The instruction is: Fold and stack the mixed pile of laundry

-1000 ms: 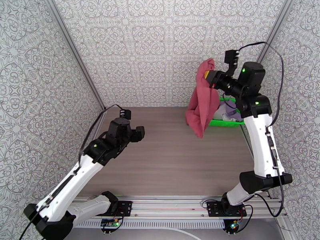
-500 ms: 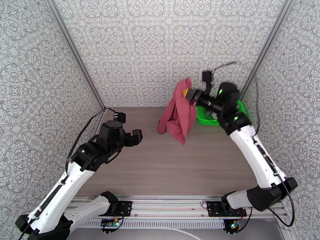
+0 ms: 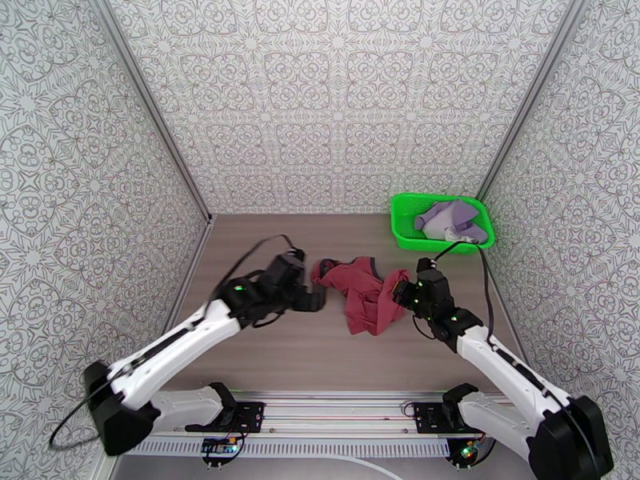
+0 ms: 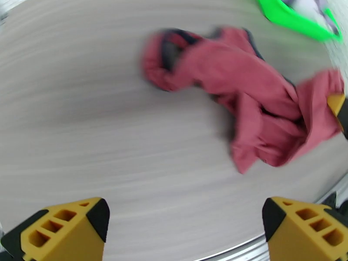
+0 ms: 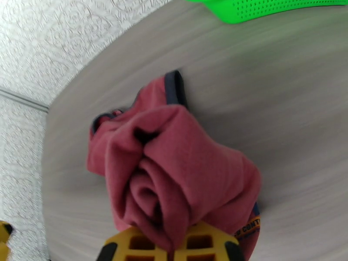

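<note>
The dark red tank top (image 3: 364, 294) lies crumpled on the table's middle, its dark-trimmed opening at the left end. My right gripper (image 3: 402, 296) is low at the cloth's right edge and shut on a bunched fold (image 5: 174, 179), as the right wrist view shows. My left gripper (image 3: 314, 298) hovers at the garment's left end. It is open, and in the left wrist view the tank top (image 4: 243, 96) lies ahead of its wide-spread fingers (image 4: 65, 227). The lavender garment (image 3: 452, 220) rests in the green basket (image 3: 404, 226).
The green mesh basket stands in the back right corner against the patterned wall. Patterned walls close the table on three sides. Bare wood-grain tabletop (image 3: 272, 250) stretches left of and in front of the tank top.
My right arm swung from high beside the basket down and left to the table's middle, laying the tank top on the surface. My left arm reached right, up to the cloth.
</note>
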`<state>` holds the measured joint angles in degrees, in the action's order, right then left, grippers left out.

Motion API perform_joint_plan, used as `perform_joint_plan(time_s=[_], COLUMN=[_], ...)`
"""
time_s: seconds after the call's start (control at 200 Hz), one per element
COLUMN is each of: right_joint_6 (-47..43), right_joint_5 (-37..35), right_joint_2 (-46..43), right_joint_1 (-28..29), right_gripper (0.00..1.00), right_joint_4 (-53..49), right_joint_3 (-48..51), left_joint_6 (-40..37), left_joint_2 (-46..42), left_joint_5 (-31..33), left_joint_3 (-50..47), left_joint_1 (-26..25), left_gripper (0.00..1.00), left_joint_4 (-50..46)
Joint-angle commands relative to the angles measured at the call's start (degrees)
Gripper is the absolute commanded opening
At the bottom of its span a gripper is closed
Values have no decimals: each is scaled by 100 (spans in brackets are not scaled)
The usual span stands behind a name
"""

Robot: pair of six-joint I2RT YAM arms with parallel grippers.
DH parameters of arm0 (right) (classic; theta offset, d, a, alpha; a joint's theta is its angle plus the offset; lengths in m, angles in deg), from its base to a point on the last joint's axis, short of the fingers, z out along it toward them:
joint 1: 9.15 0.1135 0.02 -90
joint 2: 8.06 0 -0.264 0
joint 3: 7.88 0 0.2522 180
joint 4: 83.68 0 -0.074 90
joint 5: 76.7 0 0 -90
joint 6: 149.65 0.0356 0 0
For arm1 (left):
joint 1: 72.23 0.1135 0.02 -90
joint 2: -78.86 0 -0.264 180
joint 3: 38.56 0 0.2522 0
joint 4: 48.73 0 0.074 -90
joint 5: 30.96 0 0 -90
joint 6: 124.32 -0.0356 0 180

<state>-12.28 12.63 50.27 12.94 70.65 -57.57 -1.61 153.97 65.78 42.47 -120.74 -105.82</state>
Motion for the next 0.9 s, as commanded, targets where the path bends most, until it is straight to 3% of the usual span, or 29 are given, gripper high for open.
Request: perform_joint_plan(time_s=[0.0,0.125,0.28,0.45,0.575,0.745,0.895], right_joint_6=[427,497,440,413,461,570,598], right_joint_5=[-155,-174,-179,-150,-85,-4,-11], right_joint_2=[-145,-190,-249,-313,-309,-335,-357], right_joint_1=[4,6,6,4,5,6,0], right_gripper=[0,0,0,0,0,0,0], right_joint_4=[146,-28,-272,-396,-453,-471,-510], right_joint_3=[103,24,-172,-276,-364,-440,-502], left_joint_6=[-677,-1312,-1407,-1356,-1302,-1354,-1355], left_joint_2=[508,1381,2260,2557,2825,3012,2977], left_joint_5=[-497,-1059,-1553,-2326,-2825,-3148,-3170], left_joint_3=[6,64,192,-105,-7,222,135], left_joint_1=[-776,-1174,-1002,-786,-602,-511,-510], left_gripper=[100,99,99,100,99,89,71], left_joint_4=[1465,2572,3404,4674,5027,5055,5172])
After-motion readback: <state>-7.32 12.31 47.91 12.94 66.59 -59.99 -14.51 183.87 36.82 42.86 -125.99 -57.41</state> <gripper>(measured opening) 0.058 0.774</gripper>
